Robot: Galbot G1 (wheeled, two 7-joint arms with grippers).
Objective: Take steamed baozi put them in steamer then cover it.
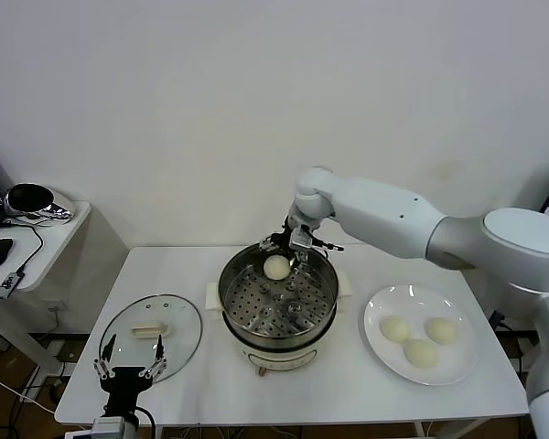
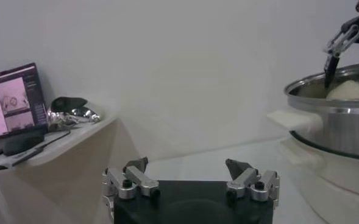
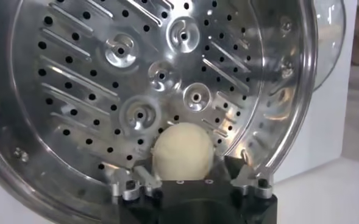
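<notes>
One baozi (image 1: pixel 276 267) lies on the perforated floor at the far side of the steamer (image 1: pixel 233 297). My right gripper (image 1: pixel 296 249) hovers just above it, fingers spread open; in the right wrist view the baozi (image 3: pixel 182 149) sits between the open fingers of the right gripper (image 3: pixel 188 175), on the steamer floor (image 3: pixel 106 91). Three more baozi (image 1: pixel 421 353) lie on a white plate (image 1: pixel 377 340) to the right. The cover (image 1: pixel 185 337), a glass lid, lies flat on the table left of the steamer. My left gripper (image 1: pixel 128 369) is open and empty, parked by the lid's near edge.
The steamer's white pot base (image 1: pixel 273 361) stands at the table's middle. A side table (image 1: pixel 46 233) with a shiny object and cables stands at far left. In the left wrist view my left gripper (image 2: pixel 188 167) faces the room's back wall.
</notes>
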